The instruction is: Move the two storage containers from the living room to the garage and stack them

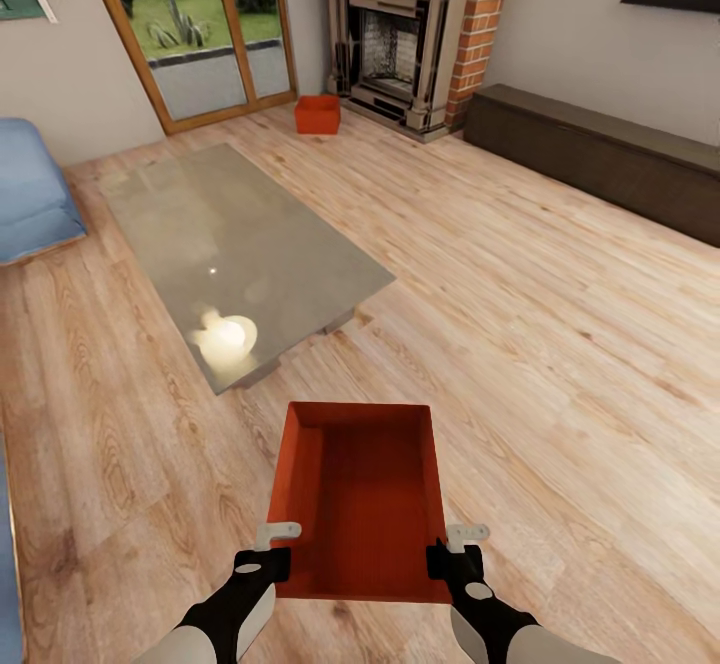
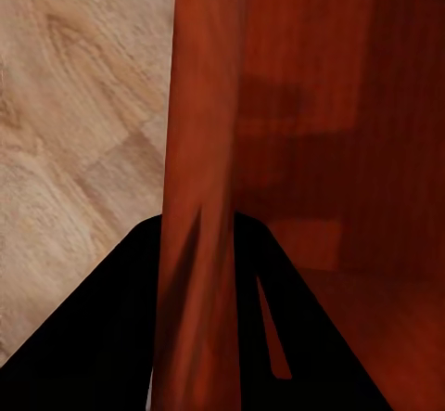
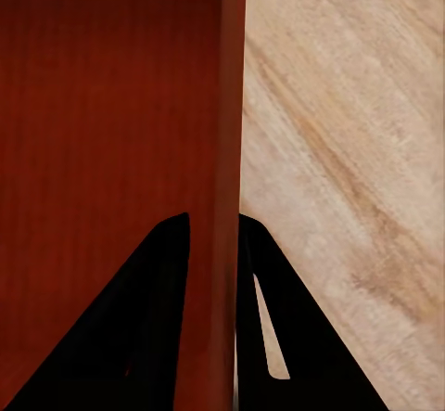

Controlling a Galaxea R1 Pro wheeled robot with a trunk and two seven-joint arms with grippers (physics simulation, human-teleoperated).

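Right now, head view: we hold one red bin point(image 1: 360, 499) low in front of us over the wood floor point(image 1: 560, 344) of the living room, open side up. Left gripper point(image 1: 277, 538) is on the bin's left wall near our end, right gripper point(image 1: 462, 538) on the right wall opposite. Second red bin point(image 1: 317, 114) sits on the floor far ahead, just beside the fireplace point(image 1: 395, 39) and near the glass doors point(image 1: 200, 24). The glass table point(image 1: 235, 244) lies ahead-left, its near corner close to the held bin's far left corner. Blue sofa point(image 1: 30, 194) at the left, dark low cabinet point(image 1: 600, 154) along the right wall.

Left wrist view: the bin's wall point(image 2: 199, 198) runs between the two dark fingers point(image 2: 102, 337), clamped on the rim, floor on one side, bin inside on the other.

Right wrist view: same thing, wall point(image 3: 222, 151) pinched between the fingers point(image 3: 139, 327), closed on it.

Our judgement: carry step, garage not reached. Keep both grips level and even so the bin doesn't twist or slip. Widest open floor is to the right of the table; turn that way and mind the table corner.
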